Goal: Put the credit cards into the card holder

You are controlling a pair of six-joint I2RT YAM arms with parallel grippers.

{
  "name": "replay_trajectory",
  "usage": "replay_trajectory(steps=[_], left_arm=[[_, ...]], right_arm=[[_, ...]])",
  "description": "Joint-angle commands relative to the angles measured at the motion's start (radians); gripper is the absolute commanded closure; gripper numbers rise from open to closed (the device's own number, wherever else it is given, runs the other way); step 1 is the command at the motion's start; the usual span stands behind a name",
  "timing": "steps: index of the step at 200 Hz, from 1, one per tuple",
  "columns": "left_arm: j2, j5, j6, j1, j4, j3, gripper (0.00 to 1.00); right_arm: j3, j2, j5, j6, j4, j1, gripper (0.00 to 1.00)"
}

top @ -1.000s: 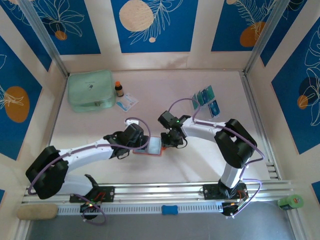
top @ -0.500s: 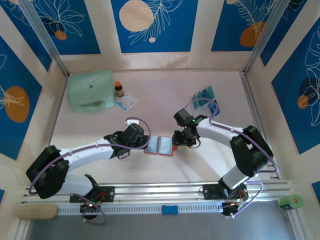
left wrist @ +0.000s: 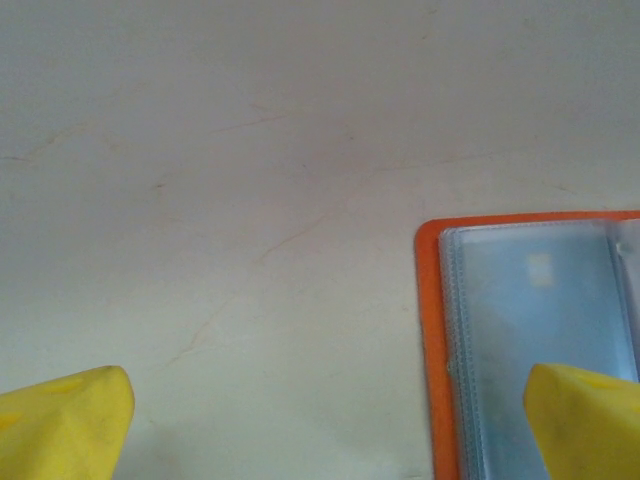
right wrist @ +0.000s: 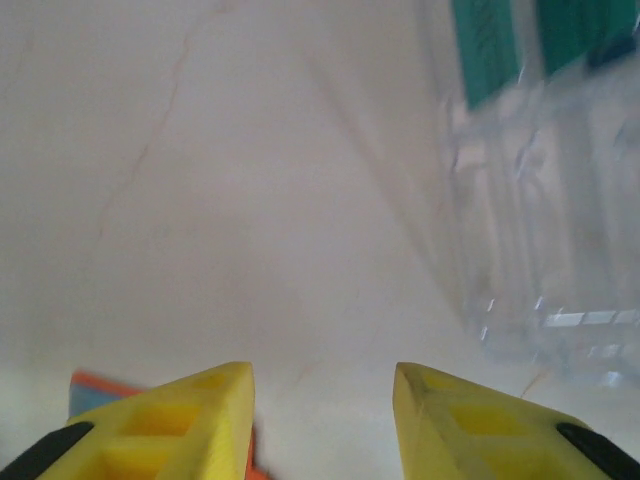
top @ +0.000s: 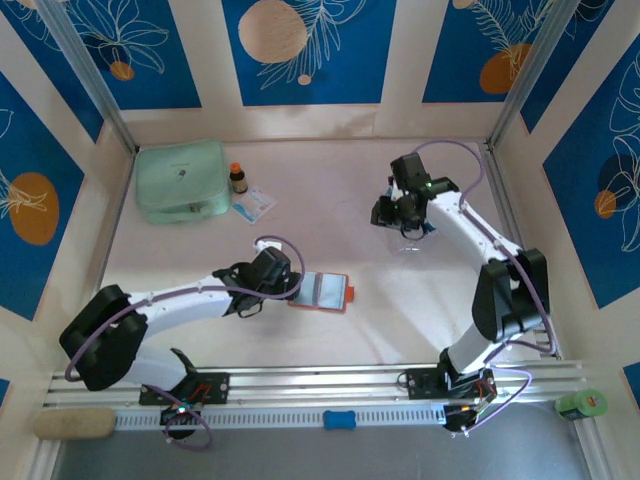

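The card holder [top: 322, 291] lies open on the table, orange-red with pale clear pockets. In the left wrist view its orange edge and a pocket [left wrist: 530, 330] fill the lower right. My left gripper [top: 291, 288] sits just left of it, wide open [left wrist: 330, 410], one fingertip over the pocket. My right gripper [top: 398, 215] is at the back right, open [right wrist: 322, 400] with nothing between its fingers. Teal credit cards [right wrist: 485, 45] stand in a clear acrylic stand [right wrist: 540, 250] just ahead of it. A corner of the card holder [right wrist: 90, 385] shows behind the right gripper's left finger.
A mint-green zip pouch [top: 180, 180] lies at the back left, with a small orange-capped bottle [top: 238, 178] and a white-and-blue packet [top: 254, 204] beside it. An aluminium rail [top: 515, 240] runs along the table's right side.
My right arm has swung from the card holder to the back right, over the card stand, and its jaws have opened. The card holder slid slightly right. The left arm stayed put.
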Motion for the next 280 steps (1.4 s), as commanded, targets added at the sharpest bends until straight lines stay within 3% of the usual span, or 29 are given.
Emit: replay_trajectory(steps=[1, 44, 96, 221, 280], left_arm=[[0.013, 0.024, -0.001, 0.007, 0.019, -0.001, 0.00], [0.030, 0.038, 0.000, 0.007, 0.029, 0.007, 0.00], [0.036, 0.048, -0.006, 0.008, 0.029, 0.008, 0.00], [0.038, 0.041, -0.001, 0.008, 0.016, 0.021, 0.00], [0.030, 0.034, 0.000, 0.007, 0.004, 0.021, 0.00]], right_arm=[[0.138, 0.108, 0.101, -0.085, -0.109, -0.010, 0.61], [0.416, 0.318, 0.243, -0.136, -0.233, -0.019, 0.69], [0.603, 0.498, 0.348, -0.183, -0.321, -0.019, 0.71], [0.724, 0.661, 0.395, -0.215, -0.358, -0.023, 0.75], [0.736, 0.671, 0.372, -0.217, -0.359, -0.025, 0.85]])
